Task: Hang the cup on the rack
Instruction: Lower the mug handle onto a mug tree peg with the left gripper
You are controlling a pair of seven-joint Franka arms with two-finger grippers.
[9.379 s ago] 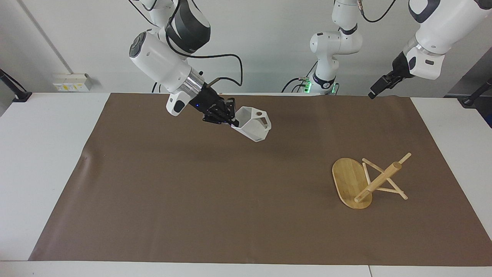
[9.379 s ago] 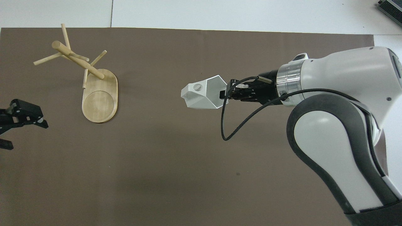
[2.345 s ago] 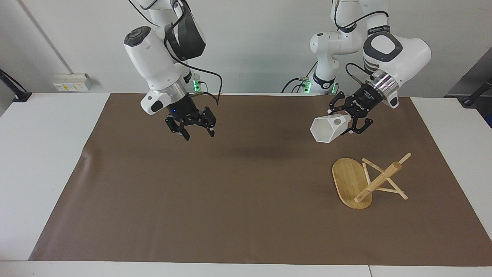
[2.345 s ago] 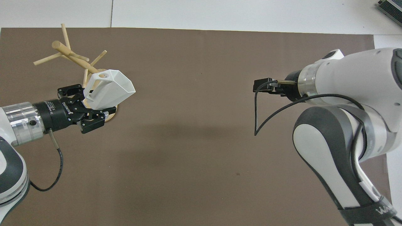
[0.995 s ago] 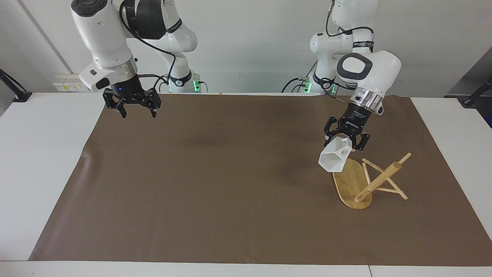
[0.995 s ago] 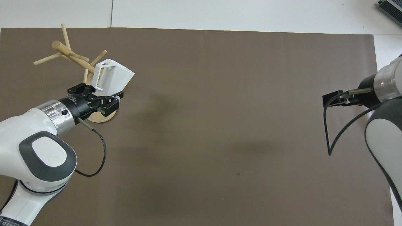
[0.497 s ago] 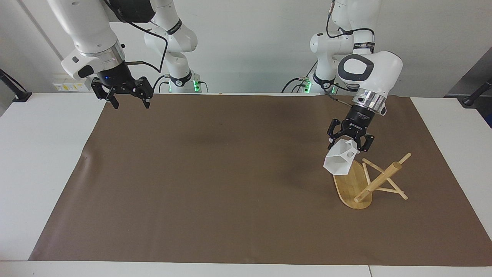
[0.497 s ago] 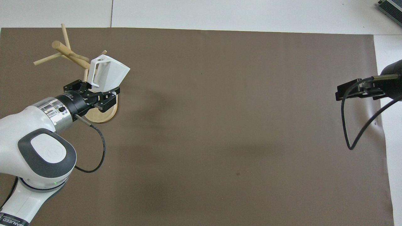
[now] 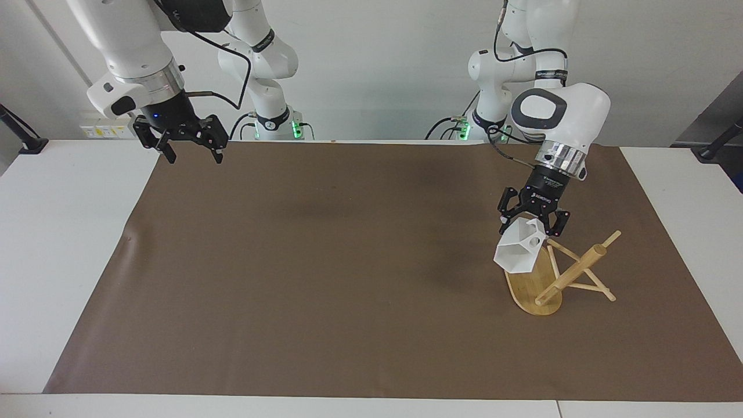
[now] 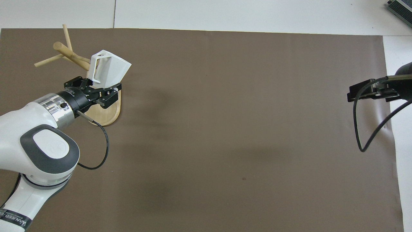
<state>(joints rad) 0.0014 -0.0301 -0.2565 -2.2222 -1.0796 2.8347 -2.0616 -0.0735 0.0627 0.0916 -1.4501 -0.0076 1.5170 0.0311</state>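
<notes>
The white faceted cup hangs in my left gripper, which is shut on it near its boxy handle. The cup is tilted, mouth away from the robots, over the end of the rack's oval base that is farther from the robots, close to the thin pegs. The bamboo rack's thick post slants toward the left arm's end of the table. In the overhead view the cup covers part of the pegs beside the post, with the left gripper over the base. My right gripper is open and empty.
A brown mat covers most of the white table. The right gripper waits above the mat's edge at the right arm's end, and shows there in the overhead view.
The left gripper has carried the cup lower and closer to the rack's pegs. The right arm has drawn back a little further toward its end of the table.
</notes>
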